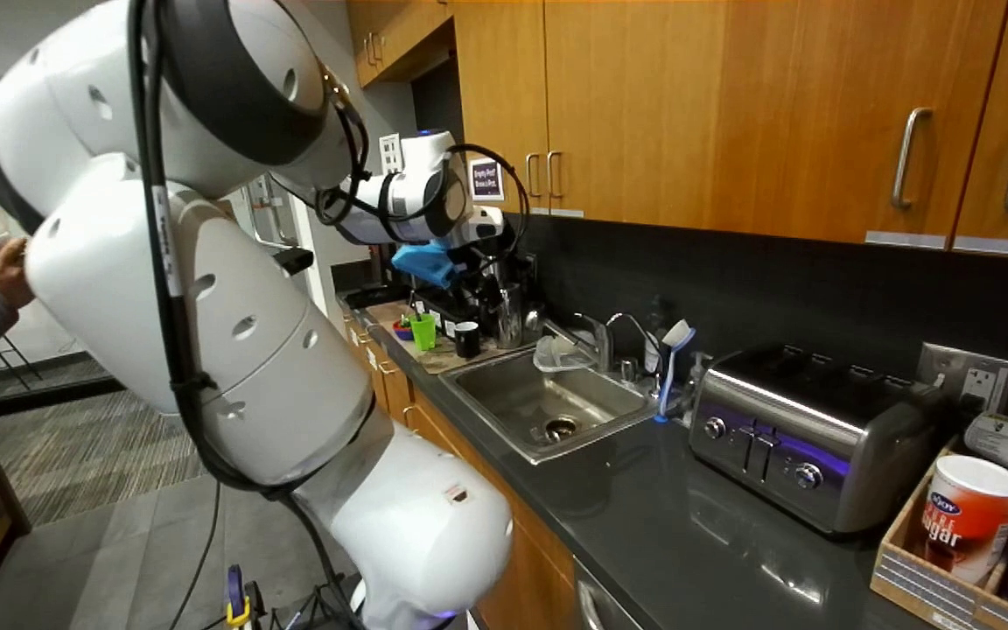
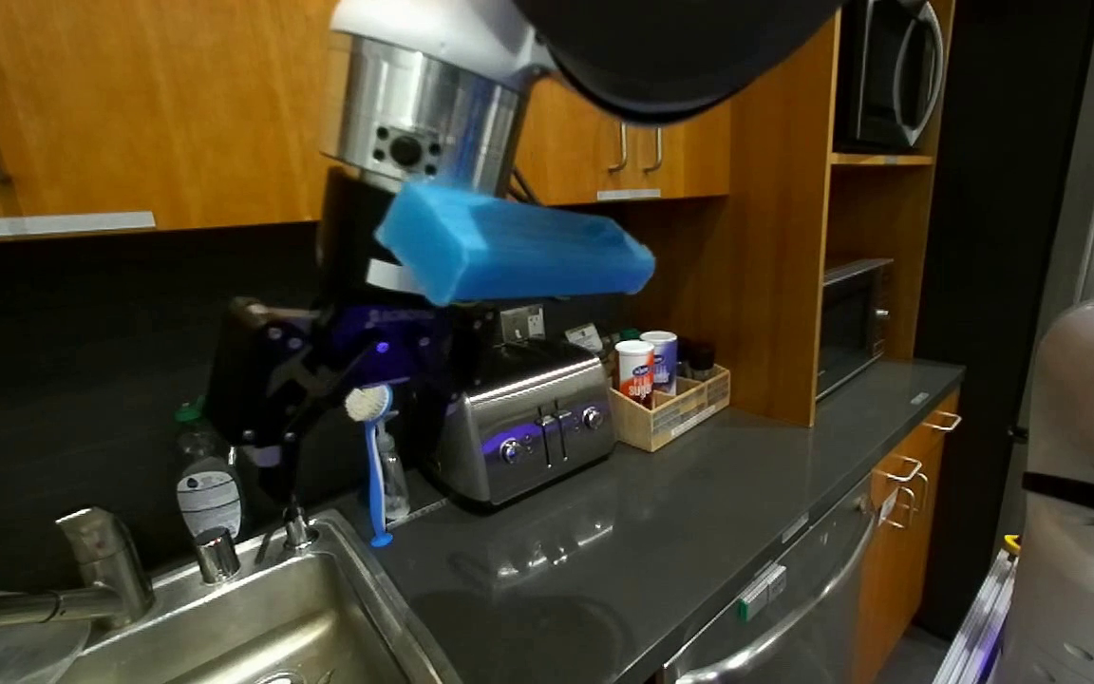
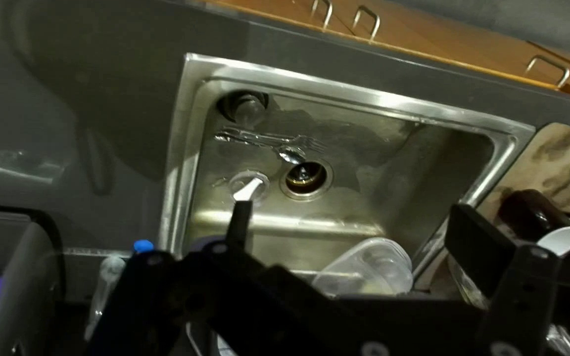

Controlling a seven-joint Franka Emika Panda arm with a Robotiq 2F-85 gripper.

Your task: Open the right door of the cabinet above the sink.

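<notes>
Hanging over the silver rectangular steel sink (image 3: 369, 168), the black two-fingered gripper (image 3: 352, 215) is spread wide, empty; the flat honey-brown wooden right door (image 1: 635, 114), above this sink, is closed: all opening remains.

I'm seeing 2 canisters (image 2: 635, 369) in a tan box (image 2: 685, 424), toaster (image 2: 536, 439) right beside it, blue-handled brush (image 2: 376, 475), plus a green cup (image 1: 423, 333) near a black mug (image 1: 467, 342).
</notes>
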